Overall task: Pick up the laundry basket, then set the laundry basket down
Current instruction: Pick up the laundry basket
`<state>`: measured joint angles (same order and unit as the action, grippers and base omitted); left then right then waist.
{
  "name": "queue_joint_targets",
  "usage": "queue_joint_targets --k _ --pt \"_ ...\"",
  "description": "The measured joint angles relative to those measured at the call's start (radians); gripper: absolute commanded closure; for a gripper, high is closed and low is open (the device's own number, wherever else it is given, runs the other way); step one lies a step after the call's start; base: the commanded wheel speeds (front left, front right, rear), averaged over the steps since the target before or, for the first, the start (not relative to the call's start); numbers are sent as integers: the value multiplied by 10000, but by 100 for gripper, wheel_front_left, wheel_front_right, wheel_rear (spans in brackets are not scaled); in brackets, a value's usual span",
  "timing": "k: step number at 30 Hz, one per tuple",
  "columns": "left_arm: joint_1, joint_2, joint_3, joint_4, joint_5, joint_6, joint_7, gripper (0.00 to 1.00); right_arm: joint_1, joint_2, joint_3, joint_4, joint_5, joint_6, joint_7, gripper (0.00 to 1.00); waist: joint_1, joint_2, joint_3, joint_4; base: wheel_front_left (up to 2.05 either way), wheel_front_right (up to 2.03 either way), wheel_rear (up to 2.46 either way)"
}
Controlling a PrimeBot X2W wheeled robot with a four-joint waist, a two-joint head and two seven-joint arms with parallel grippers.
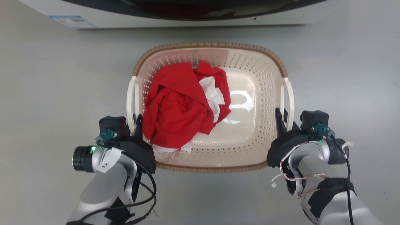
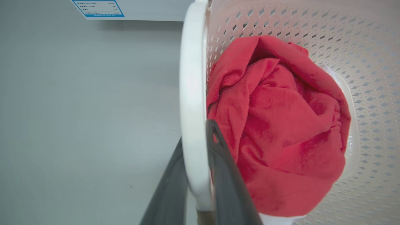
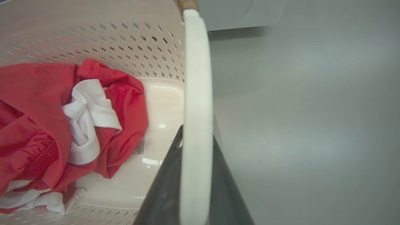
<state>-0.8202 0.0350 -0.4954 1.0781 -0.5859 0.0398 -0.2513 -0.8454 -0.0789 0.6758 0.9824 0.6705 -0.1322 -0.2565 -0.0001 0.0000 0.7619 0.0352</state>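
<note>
A crumpled red garment (image 1: 175, 106) is lying bunched around a white cloth (image 1: 212, 93). A white washing machine (image 1: 156, 22) is standing on the grey floor (image 1: 47, 78), showing a blue-bordered label (image 1: 72, 22).

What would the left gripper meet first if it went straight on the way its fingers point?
Its fingers straddle the basket's left handle, so the left gripper would run along that handle and probably meet its far end, where it joins the rim; the washer lies beyond.
</note>
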Motion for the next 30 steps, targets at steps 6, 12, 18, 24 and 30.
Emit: queue_joint_targets --k 6,12,18,24,30 --pt "525 -10 -433 -4 -422 59 0 100 488 35 236 270 393 0 0 100 0 0 -726 13 0 0 0" --pt "1041 -15 -846 29 -880 144 33 100 1005 86 510 472 819 0 2 100 -1 0 -1533 44 0 0 0" --pt "1522 -12 -1210 86 -1131 232 209 100 1507 96 844 523 1235 0 186 100 -1 -1 -2387 74 0 0 0" --pt "2367 6 -1724 226 -1624 307 667 100 2381 98 1369 523 1965 0 763 100 -2 -1 -3561 103 0 0 0" --pt "2967 12 -2111 334 -1808 309 1053 100 3056 111 1693 575 2437 0 1254 100 -2 -1 -4453 121 0 0 0"
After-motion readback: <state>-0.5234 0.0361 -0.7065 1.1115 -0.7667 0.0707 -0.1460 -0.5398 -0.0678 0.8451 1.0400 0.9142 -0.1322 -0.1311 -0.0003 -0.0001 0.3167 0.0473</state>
